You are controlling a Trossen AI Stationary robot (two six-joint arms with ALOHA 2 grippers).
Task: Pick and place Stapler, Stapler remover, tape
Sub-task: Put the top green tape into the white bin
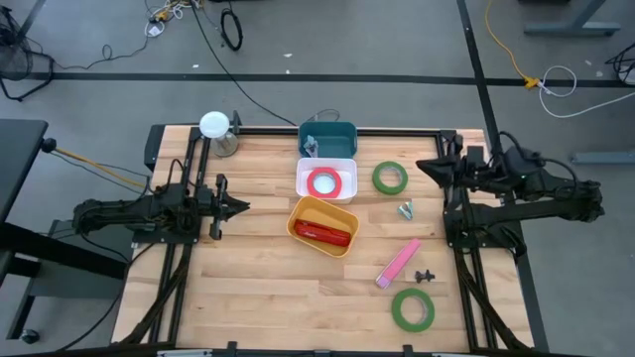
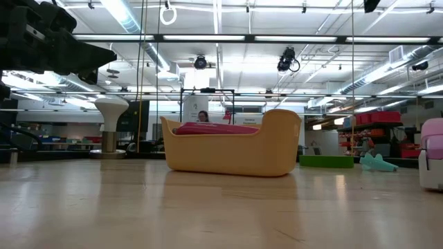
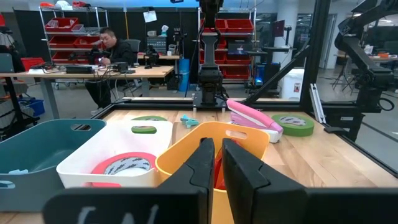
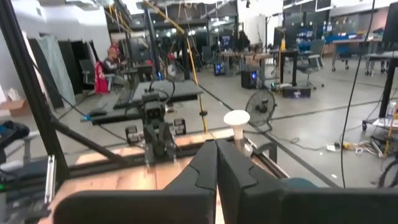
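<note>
My left gripper (image 1: 241, 207) hangs over the left side of the table (image 1: 248, 297), fingers (image 3: 239, 171) nearly together with just a thin slit between them, nothing in them. It points straight at the yellow bin (image 1: 322, 225), and inside that bin lies the red stapler (image 1: 322, 233). My right gripper (image 1: 425, 167) is moving at the far right corner, fingers (image 4: 233, 171) pressed tight together, empty, aimed across the back edge of the table.

Moving outward from the left gripper: just behind the yellow bin sits the white bin (image 1: 325, 179), and the red tape roll (image 1: 323, 182) lies flat in it. Behind that again, touching it, is the teal bin (image 1: 327, 139), with a small pale thing in its left corner that I can't make out.

Over on the right half, one green tape roll (image 1: 390, 178) lies flat on the wood just beside the white bin. Near it, a small blue-and-metal piece (image 1: 405, 210). Closer to the front, a pink stapler (image 1: 398, 264) lies slanted, a small black item (image 1: 426, 275) next to it, and the second green tape roll (image 1: 412, 309) flat near the front edge.

At the far left corner stands a white lamp (image 1: 214, 126).
</note>
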